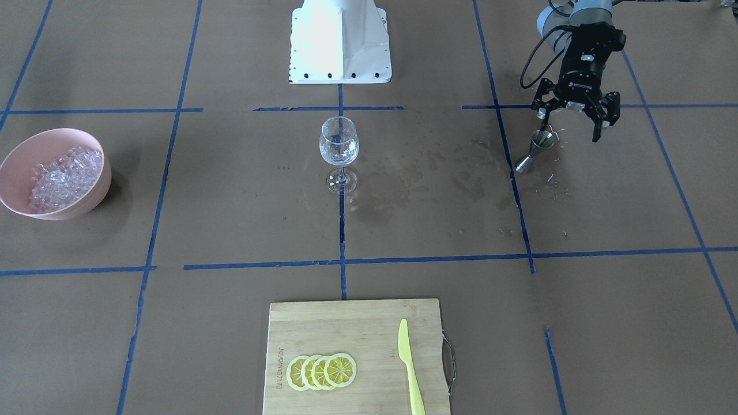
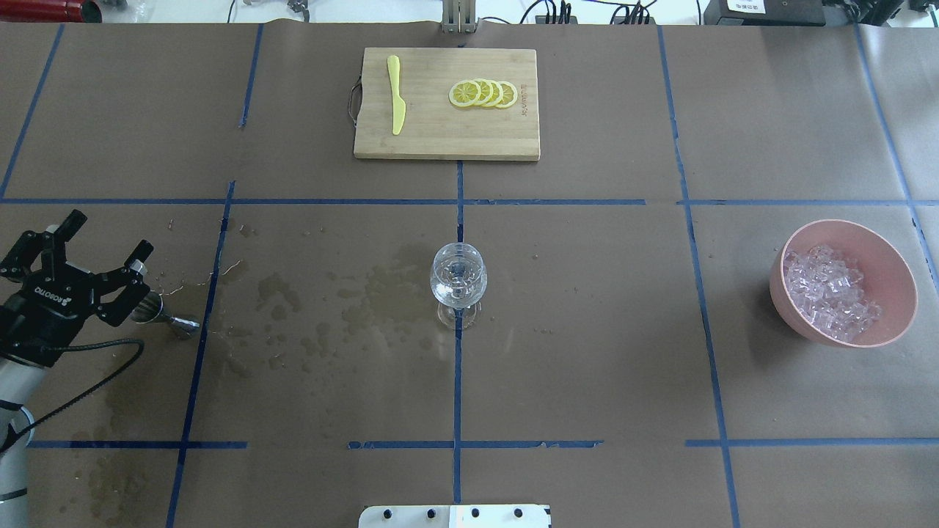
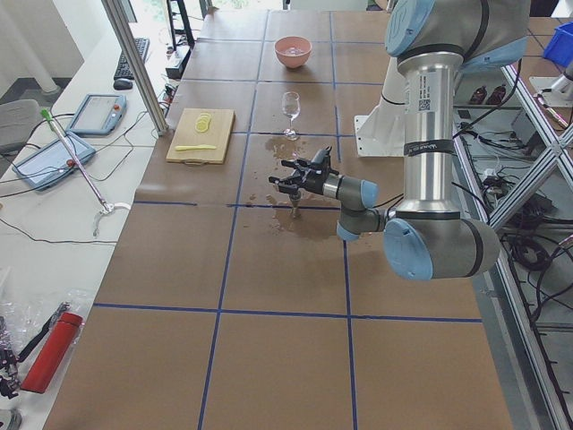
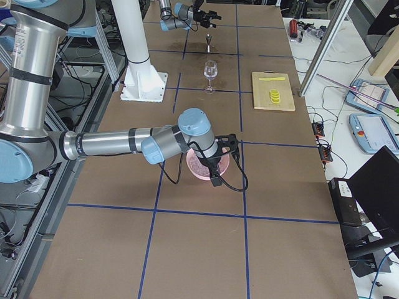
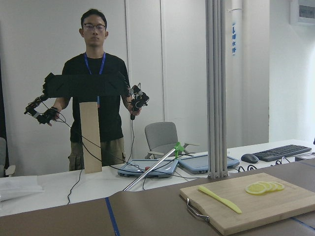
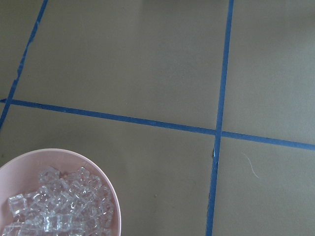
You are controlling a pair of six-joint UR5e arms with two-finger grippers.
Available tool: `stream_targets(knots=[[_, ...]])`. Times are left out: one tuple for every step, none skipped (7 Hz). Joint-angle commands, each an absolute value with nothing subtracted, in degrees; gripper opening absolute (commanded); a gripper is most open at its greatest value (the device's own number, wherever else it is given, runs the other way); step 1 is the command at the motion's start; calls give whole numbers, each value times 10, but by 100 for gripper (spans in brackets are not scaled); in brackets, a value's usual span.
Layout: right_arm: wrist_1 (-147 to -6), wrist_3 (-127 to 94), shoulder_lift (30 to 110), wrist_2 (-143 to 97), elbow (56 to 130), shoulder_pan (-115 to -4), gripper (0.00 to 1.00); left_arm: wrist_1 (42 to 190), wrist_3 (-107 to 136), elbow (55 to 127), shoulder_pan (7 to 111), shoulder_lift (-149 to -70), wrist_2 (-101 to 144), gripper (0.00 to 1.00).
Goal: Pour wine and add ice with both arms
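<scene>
A clear wine glass [image 1: 339,147] stands upright at the table's middle [image 2: 458,279]. A pink bowl [image 2: 896,271] holds the ice [image 2: 829,290], several small clear cubes, also seen in the front view [image 1: 60,176] and the right wrist view [image 6: 59,209]. A small steel jigger [image 1: 533,151] stands on the wet paper [image 2: 158,314]. My left gripper [image 1: 569,127] is open and empty, just above and beside the jigger [image 2: 108,235]. My right gripper [image 4: 219,163] hangs over the bowl; it is open.
A wooden cutting board [image 2: 425,139] with lemon slices [image 2: 484,93] and a yellow knife [image 2: 396,95] lies at the far edge. Wet stains [image 2: 330,308] spread between jigger and glass. The white robot base [image 1: 340,40] stands behind the glass.
</scene>
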State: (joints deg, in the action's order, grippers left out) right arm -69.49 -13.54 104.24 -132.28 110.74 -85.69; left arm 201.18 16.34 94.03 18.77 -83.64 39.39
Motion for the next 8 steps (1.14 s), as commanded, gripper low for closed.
stream_targets(knots=[[-694,-134,1042,-1323,1107,-857,100,1897,168,941,330,-842,570,100],[-694,-134,1042,-1322,1105,-857,100,1822,168,944,403,-848,676,100],[-694,-134,1042,-1322,1105,-857,100,1752,167,944,458,-851,751,100],[-694,-133,1042,-1322,1105,-857,100,1694,164,945,514,-851,826,100],[-694,-132,1042,-1321,1104,-857,100,1623,163,952,586,-860,928,100],[-694,-132,1042,-1321,1103,-857,100,1535,159,974,654,-863,1027,100],[-694,-132,1043,-1321,1103,-857,100,1468,106,981,723,-871,1106,100],[-694,-131,1043,-1321,1103,-857,100,1414,62,981,775,-870,1154,100]])
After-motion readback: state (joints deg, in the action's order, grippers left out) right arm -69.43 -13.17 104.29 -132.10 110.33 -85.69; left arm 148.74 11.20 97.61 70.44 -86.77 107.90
